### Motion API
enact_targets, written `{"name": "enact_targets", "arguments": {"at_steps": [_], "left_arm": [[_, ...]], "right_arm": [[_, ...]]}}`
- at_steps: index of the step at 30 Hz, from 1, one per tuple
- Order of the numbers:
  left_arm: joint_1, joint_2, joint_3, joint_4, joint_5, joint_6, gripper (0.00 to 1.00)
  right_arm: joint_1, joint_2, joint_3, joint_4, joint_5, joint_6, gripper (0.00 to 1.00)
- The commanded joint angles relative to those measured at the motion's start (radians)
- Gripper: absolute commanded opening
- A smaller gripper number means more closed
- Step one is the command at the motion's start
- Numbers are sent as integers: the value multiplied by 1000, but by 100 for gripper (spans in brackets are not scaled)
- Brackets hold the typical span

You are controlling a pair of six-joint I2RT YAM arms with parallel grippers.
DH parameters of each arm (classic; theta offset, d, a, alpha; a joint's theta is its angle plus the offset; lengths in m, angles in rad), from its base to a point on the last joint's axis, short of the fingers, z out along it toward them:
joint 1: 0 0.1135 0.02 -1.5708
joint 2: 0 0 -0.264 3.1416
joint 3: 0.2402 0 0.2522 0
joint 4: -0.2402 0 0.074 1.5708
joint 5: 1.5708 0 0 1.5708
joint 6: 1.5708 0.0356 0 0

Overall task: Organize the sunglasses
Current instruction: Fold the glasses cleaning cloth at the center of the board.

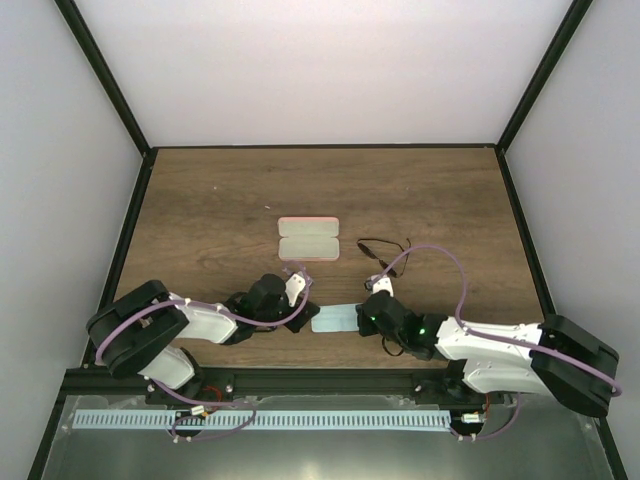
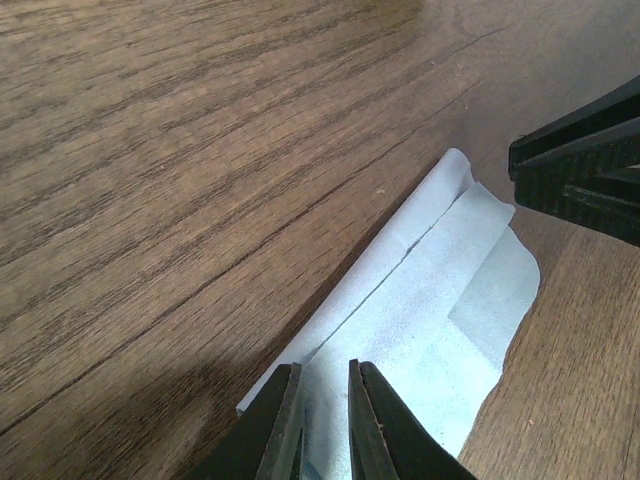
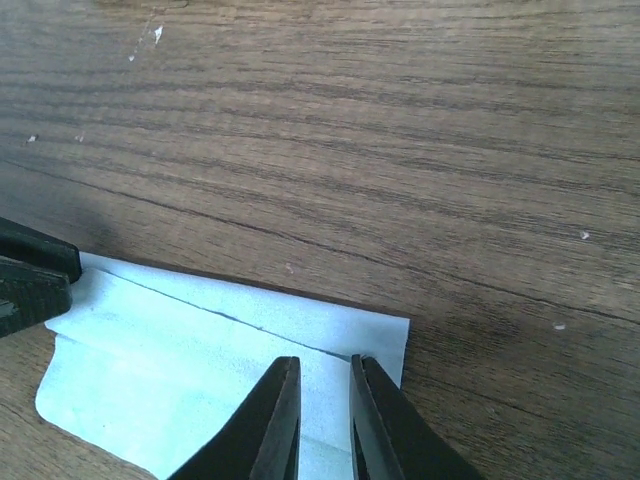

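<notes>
left end effector (image 2: pixel 322 372) sits at the left end of the folded blue cloth (image 2: pixel 440 300), right end effector (image 3: pixel 322 364) at its right end, both slightly parted, gripping nothing. sunglasses (image 1: pixel 382 247) lie beyond the cloth.

table (image 1: pixel 200 200): dark wood-grain top, black rim, pale walls on three sides. i count three things lying directly on it.

case (image 1: pixel 308 239): pink, lying open and flat about mid-table, its two halves side by side, one behind the other, pale insides up.

sunglasses (image 1: pixel 382 246): just right of the case, not touching it, dark thin frame resting on the wood. i can't tell from the top view whether the temples are folded.

cloth (image 1: pixel 335 319): light blue, nearer the front edge, well apart from case and sunglasses. wrist views show it folded, layers overlapped with straight creases, lying flat on the wood.

a few pale specks (image 3: pixel 156 35) on the grain.
</notes>
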Motion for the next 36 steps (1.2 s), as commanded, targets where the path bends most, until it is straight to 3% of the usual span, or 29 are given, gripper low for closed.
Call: {"name": "enact_targets", "arguments": {"at_steps": [1, 15, 28, 36], "left_arm": [[-5, -2, -9, 22, -2, 0, 17], [-4, -104, -33, -5, -51, -6, 17], [-5, -71, -25, -4, -95, -17, 17], [-4, -82, -26, -11, -100, -15, 17]], "right_arm": [[9, -15, 1, -22, 32, 4, 17], [12, 160, 104, 41, 7, -56, 24], [66, 248, 192, -12, 75, -31, 24], [67, 143, 178, -108, 170, 41, 25]]}}
